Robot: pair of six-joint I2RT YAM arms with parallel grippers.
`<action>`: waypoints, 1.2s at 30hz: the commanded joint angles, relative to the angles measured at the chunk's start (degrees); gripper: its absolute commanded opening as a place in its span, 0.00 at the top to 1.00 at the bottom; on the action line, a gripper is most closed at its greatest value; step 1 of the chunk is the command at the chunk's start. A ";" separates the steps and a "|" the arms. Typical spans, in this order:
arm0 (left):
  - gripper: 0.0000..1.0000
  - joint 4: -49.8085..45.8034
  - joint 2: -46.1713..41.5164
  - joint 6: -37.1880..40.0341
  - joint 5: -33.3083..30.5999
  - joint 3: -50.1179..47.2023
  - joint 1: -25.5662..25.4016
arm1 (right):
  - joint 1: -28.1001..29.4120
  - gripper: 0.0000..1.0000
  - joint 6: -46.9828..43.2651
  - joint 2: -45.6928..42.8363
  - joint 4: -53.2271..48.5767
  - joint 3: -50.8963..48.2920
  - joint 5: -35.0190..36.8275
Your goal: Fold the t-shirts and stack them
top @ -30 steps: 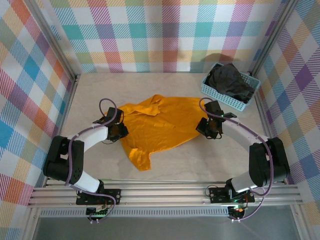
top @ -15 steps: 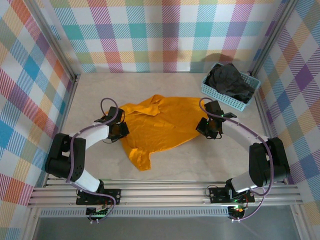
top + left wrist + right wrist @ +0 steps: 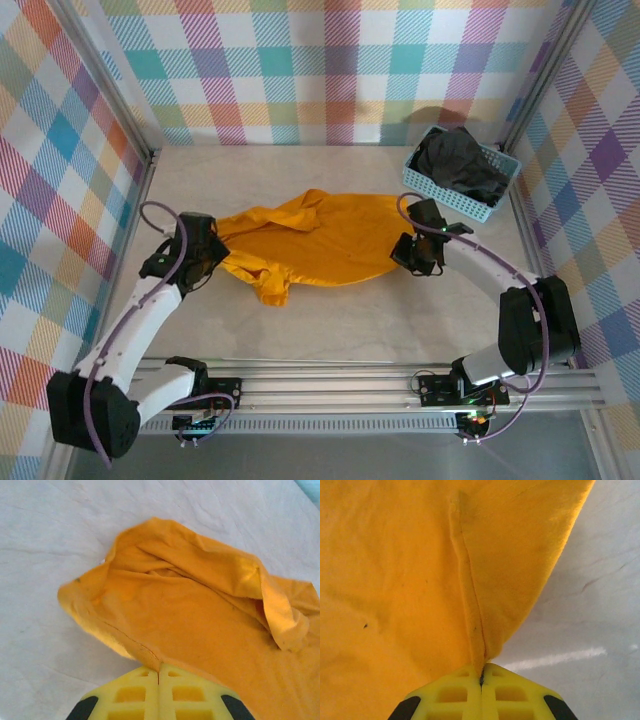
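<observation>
Two shirts in play, and we've got one of them drawn long across the desk (image 3: 350, 320): the orange t-shirt (image 3: 320, 240) lies in the middle, pulled out left to right between the two arms. On the left arm (image 3: 140, 310), the left jaws are clamped tight on the shirt's left end. In the wrist view we see the yellow fingers (image 3: 127, 697) pressed flat together with a hem pinched between them, the cloth beyond bunched and folded over itself. On the right arm (image 3: 490, 268) we see a match: the right jaws are closed on the shirt's right end, yellow fingers (image 3: 450, 697) meeting on a seam ridge that runs straight up the orange fabric, with bare desk off to the right side. Nearer the left end, a loose flap of the shirt trails toward us and rests on the desk. The black t-shirt (image 3: 455, 160) sits crumpled in the light blue basket (image 3: 450, 200) at the far right corner, well apart from the orange one.
</observation>
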 commanded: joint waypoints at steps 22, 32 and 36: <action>1.00 -5.03 -3.37 -2.70 0.11 -4.35 1.27 | 4.76 0.59 4.61 10.86 -11.05 10.53 15.88; 1.00 -4.63 -3.41 -2.17 1.38 -4.39 1.27 | 4.78 0.65 0.48 21.51 -6.82 15.68 13.47; 1.00 -4.35 -3.19 -2.00 1.67 -4.16 1.27 | 4.77 0.64 0.60 23.78 -6.92 16.26 13.12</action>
